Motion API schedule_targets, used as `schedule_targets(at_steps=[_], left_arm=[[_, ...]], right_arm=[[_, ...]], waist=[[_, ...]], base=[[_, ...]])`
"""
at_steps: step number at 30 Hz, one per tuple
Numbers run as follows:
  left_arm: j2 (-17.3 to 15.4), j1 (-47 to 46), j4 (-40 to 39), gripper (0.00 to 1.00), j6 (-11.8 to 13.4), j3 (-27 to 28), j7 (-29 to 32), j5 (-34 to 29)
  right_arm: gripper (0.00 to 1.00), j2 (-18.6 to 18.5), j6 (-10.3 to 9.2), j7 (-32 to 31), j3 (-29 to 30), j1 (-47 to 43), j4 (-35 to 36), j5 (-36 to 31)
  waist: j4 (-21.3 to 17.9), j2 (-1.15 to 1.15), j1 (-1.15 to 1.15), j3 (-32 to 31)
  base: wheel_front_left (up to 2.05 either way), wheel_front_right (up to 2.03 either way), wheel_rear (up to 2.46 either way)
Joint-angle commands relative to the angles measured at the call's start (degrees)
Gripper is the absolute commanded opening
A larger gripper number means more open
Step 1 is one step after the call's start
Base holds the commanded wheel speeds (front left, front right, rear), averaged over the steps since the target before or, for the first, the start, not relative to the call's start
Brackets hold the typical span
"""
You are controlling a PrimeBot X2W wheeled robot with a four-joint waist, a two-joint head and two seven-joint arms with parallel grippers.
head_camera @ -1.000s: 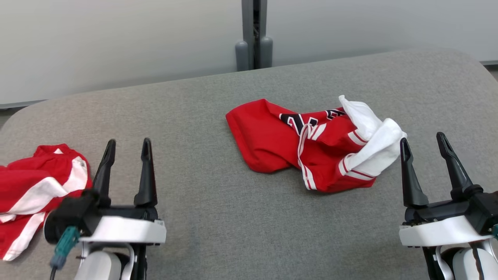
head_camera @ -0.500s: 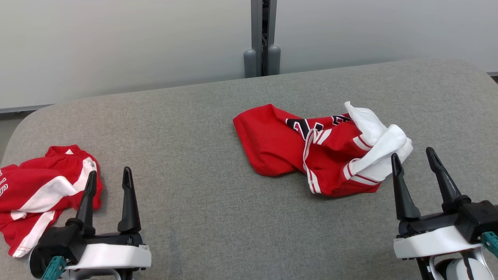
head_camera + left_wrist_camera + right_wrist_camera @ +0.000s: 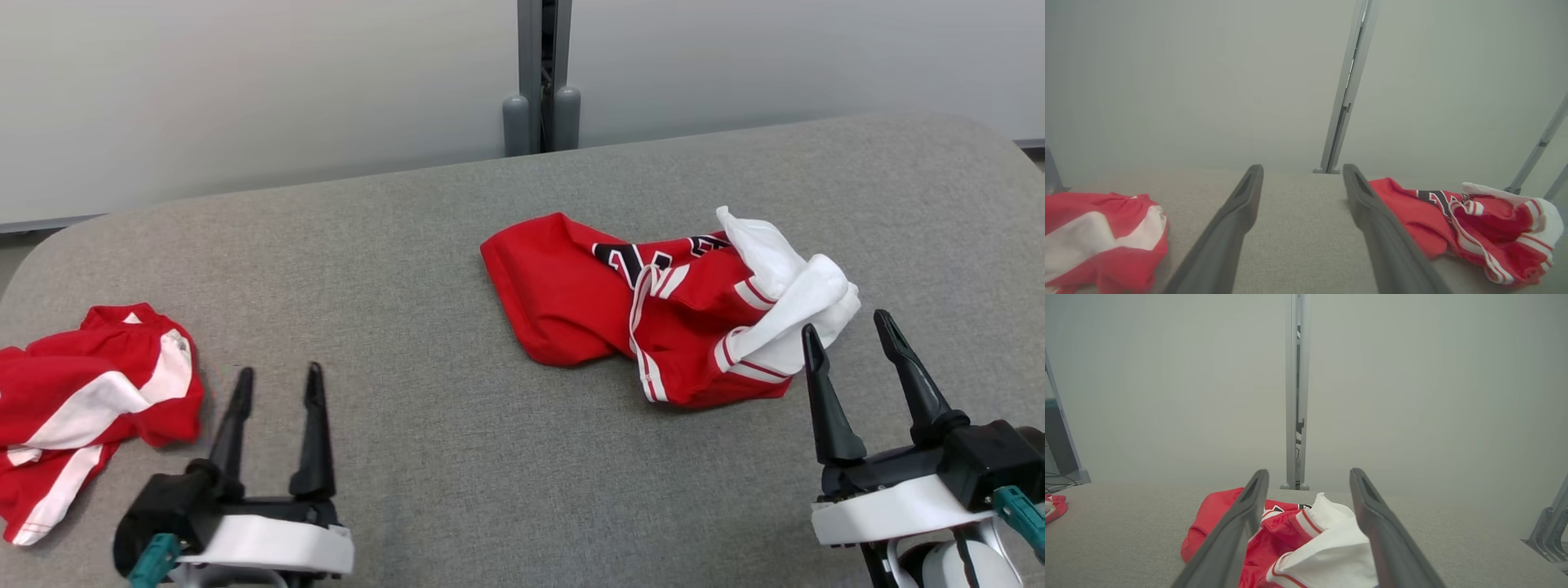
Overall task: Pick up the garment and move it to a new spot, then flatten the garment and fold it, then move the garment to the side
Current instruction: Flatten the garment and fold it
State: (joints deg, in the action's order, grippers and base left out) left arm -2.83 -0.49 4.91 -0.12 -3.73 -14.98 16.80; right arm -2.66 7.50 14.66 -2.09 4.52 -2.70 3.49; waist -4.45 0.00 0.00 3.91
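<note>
Jaws still wide; garment unmoved

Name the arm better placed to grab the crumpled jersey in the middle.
Right. The right gripper is open, fingers beside the jersey; the left gripper sits far off, by the other red garment.

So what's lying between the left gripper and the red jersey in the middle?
Nothing. In the head view, bare grey padded surface runs from the left gripper, jaws open, to the jersey.
</note>
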Motion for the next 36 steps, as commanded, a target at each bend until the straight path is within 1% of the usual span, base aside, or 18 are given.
schedule_targets(at_steps=[1, 4, 6, 7, 10, 11, 13, 15, 16, 18, 20, 22, 26, 31, 36], left_arm=[[-0.12, -1.04, 0.61, 1.0, -0.84, -0.78, -0.14, 0.22], [-0.15, -2.35, 2.5, 1.0, -2.15, -3.35, -0.14, 0.67], [-0.14, -4.81, 6.64, 1.0, -3.5, -7.0, -0.13, 0.22], [-0.18, -8.06, 10.48, 1.0, -4.44, -9.68, 0.54, -0.1], [-0.18, -13.09, 14.66, 1.0, -4.99, -11.53, 0.57, -0.2], [-0.19, -15.7, 16.33, 1.0, -4.53, -11.73, 0.35, 0.45], [-0.19, -18.17, 17.12, 1.0, -3.6, -11.53, 0.19, 0.71], [-0.18, -19.61, 17.1, 1.0, -2.53, -11.0, -0.01, 0.68], [-0.18, -19.61, 17.1, 1.0, -2.53, -11.0, -0.01, 0.68], [-0.25, -20.63, 16.05, 1.0, -1.16, -9.92, -0.14, 0.7], [-0.19, -20.96, 13.97, 1.0, -0.2, -8.62, -0.14, 0.61], [-0.16, -20.32, 12.14, 1.0, 0.17, -7.85, -0.15, 0.61], [-0.17, -18.64, 10.36, 1.0, -0.4, -7.38, -0.16, 0.28], [-0.14, -17.85, 9.3, 1.0, -0.12, -7.44, -0.17, 0.72], [-0.15, -17.87, 8.86, 1.0, 0.17, -8.23, -0.17, 1.07]], right_arm=[[1.0, -0.4, -0.02, 0.17, 0.0, 0.84, 0.16, -0.14], [1.0, -0.39, -0.02, 0.07, -0.72, 1.34, 0.81, -0.05], [1.0, -0.39, -0.02, 0.09, -0.83, 2.33, 1.42, 0.3], [1.0, -0.38, -0.02, 0.12, -1.03, 2.52, 1.51, 0.22], [1.0, -0.4, -0.02, 0.29, -1.5, 3.36, 1.63, 0.55], [1.0, -0.38, -0.02, 0.41, -1.84, 3.65, 1.59, 1.03], [1.0, -0.35, -0.02, 0.5, -2.96, 4.23, 1.11, 1.67], [1.0, -0.24, -0.01, 0.44, -5.94, 4.94, 0.11, 0.79], [1.0, -0.24, -0.01, 0.44, -5.94, 4.94, 0.11, 0.79], [1.0, -0.52, -0.03, 0.31, -7.49, 5.95, -1.27, -0.09], [1.0, -0.54, -0.03, -0.29, -6.09, 6.98, -2.85, -0.77], [1.0, -0.35, -0.02, -0.78, -4.23, 8.15, -4.43, -0.69], [1.0, -0.41, -0.03, -2.28, -1.0, 9.97, -7.87, -0.04], [1.0, -0.39, -0.02, -4.09, 2.48, 11.49, -11.48, 1.69], [1.0, -0.39, -0.02, -4.92, 2.82, 12.66, -14.4, 5.31]], waist=[[-0.51, 0.0, 0.0, 0.66], [-1.63, 0.0, 0.0, 2.59], [-2.69, 0.0, 0.0, 5.14], [-3.47, 0.0, 0.0, 6.76], [-4.68, 0.0, 0.0, 8.49], [-5.26, 0.0, 0.0, 9.44], [-5.59, 0.0, 0.0, 10.27], [-5.69, 0.0, 0.0, 11.0], [-5.69, 0.0, 0.0, 11.0], [-5.26, 0.0, 0.0, 11.77], [-4.64, 0.0, 0.0, 12.32], [-3.85, 0.0, 0.0, 12.69], [-2.3, 0.0, 0.0, 12.95], [-1.2, 0.0, 0.0, 13.22], [-0.24, 0.0, 0.0, 13.56]], base=[[0.0, 0.0, 0.0], [0.0, 0.0, 0.0], [0.0, 0.0, 0.0], [0.0, 0.0, 0.0], [0.0, 0.0, 0.0], [0.0, 0.0, 0.0], [0.0, 0.0, 0.0], [0.0, 0.0, 0.0], [0.0, 0.0, 0.0], [0.0, 0.0, 0.0], [0.0, 0.0, 0.0], [0.0, 0.0, 0.0], [0.0, 0.0, 0.0], [0.0, 0.0, 0.0], [0.0, 0.0, 0.0]])
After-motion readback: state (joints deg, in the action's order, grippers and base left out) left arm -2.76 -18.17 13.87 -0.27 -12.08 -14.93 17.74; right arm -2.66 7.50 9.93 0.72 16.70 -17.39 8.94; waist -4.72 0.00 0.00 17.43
